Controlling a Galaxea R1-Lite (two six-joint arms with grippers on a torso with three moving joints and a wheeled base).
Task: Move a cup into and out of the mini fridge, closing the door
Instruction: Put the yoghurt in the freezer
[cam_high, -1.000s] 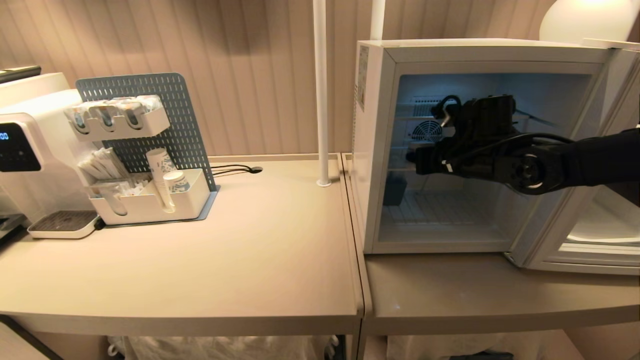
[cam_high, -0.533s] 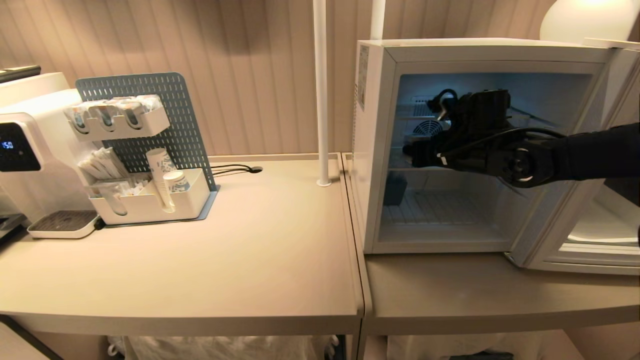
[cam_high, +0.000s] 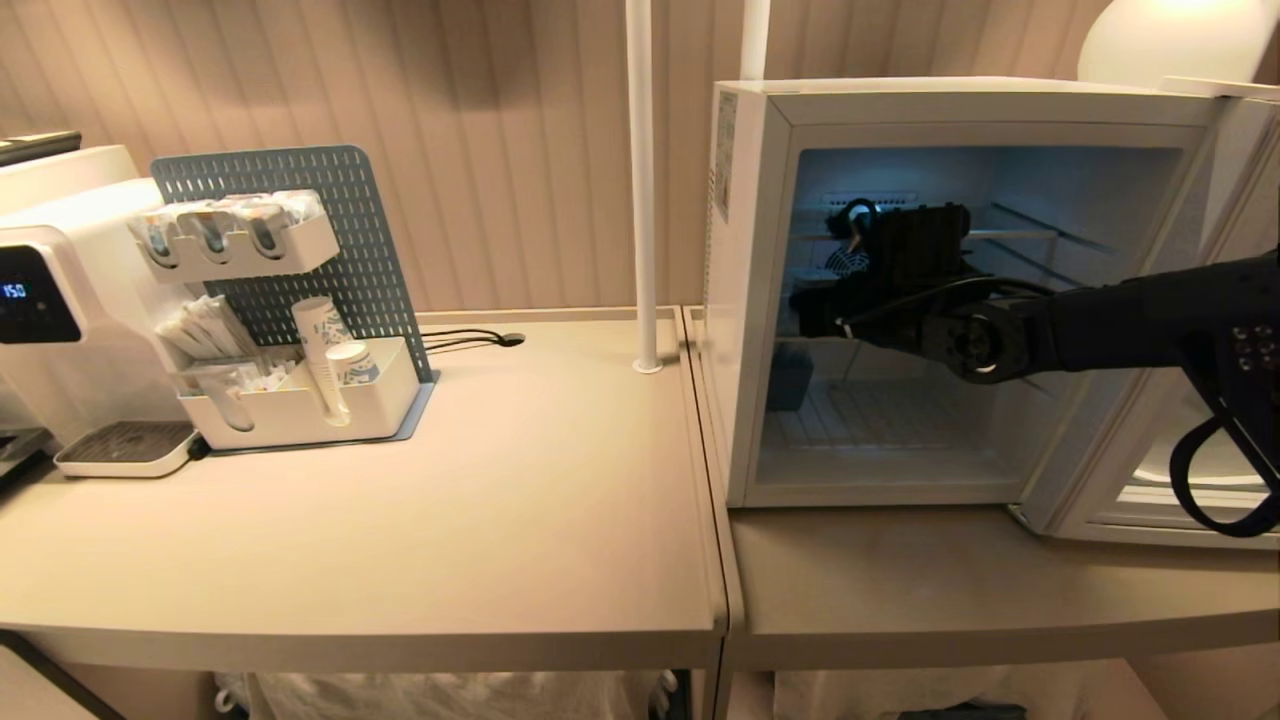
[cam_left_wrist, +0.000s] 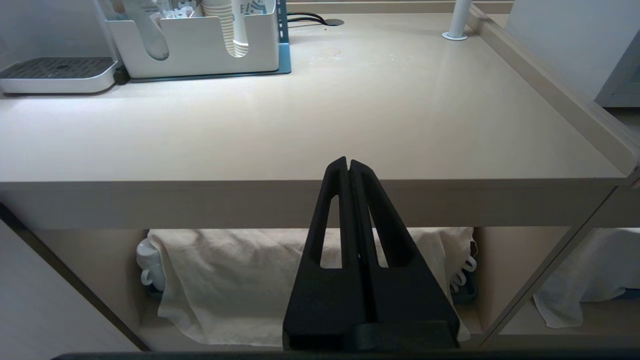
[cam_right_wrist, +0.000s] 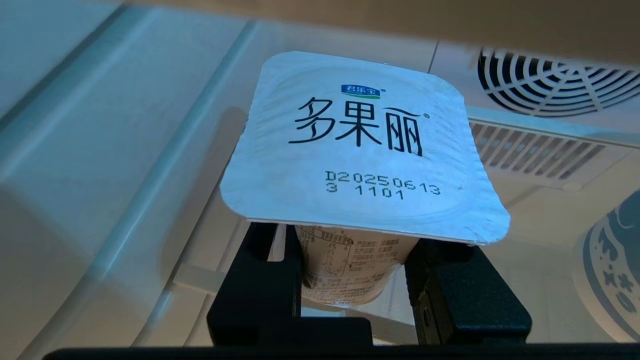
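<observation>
The mini fridge (cam_high: 748, 300) stands on the right counter, lit inside, with its door (cam_high: 1170, 515) swung open to the right. My right arm reaches into it, and the right gripper (cam_high: 815, 318) is deep inside near the left wall, at middle-shelf height. In the right wrist view the right gripper (cam_right_wrist: 352, 272) is shut on the cup (cam_right_wrist: 360, 145), a small tub with a flat foil lid printed with dark characters and a date code; both fingers (cam_right_wrist: 262, 285) press its body. The arm hides the cup in the head view. The left gripper (cam_left_wrist: 347, 165) is shut and empty, below the counter's front edge.
A fan grille (cam_right_wrist: 555, 80) is on the fridge's back wall, and a blue-patterned cup (cam_right_wrist: 612, 260) stands to one side of the held cup. On the left counter are a coffee machine (cam_high: 50, 290), an organiser with paper cups (cam_high: 325, 385) and a white pole (cam_high: 640, 180).
The right arm has reached farther into the fridge, carrying the cup deeper and toward the left wall. The left arm has not moved.
</observation>
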